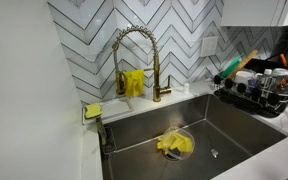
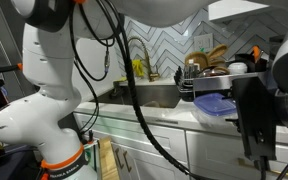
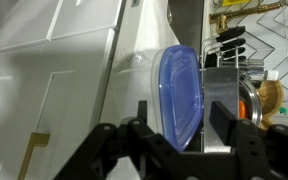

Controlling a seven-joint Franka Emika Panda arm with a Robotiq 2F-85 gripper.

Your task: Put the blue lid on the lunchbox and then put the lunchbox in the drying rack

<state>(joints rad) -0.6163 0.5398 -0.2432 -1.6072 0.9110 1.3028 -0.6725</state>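
The lunchbox [image 2: 216, 108], its blue lid [image 3: 179, 95] apparently on it, lay just ahead of the pincer [image 3: 179, 135], whose jaws stood wide apart. It rested on the table [image 2: 169, 116] near the sink [image 1: 239, 135]; the drying rack [image 1: 256, 90] stood beyond.

Indoor light is uneven and rather dim in the wrist view. The steel sink [image 1: 246, 125] carries soft pale reflections and the gold faucet [image 1: 156, 82] glints. In an exterior view the robot arm [image 2: 39, 90] looms close and slightly soft. In the wrist view, slanted shade crosses the white cabinet doors [image 3: 44, 100], and the blue lid [image 3: 179, 95] shows a mild sheen.
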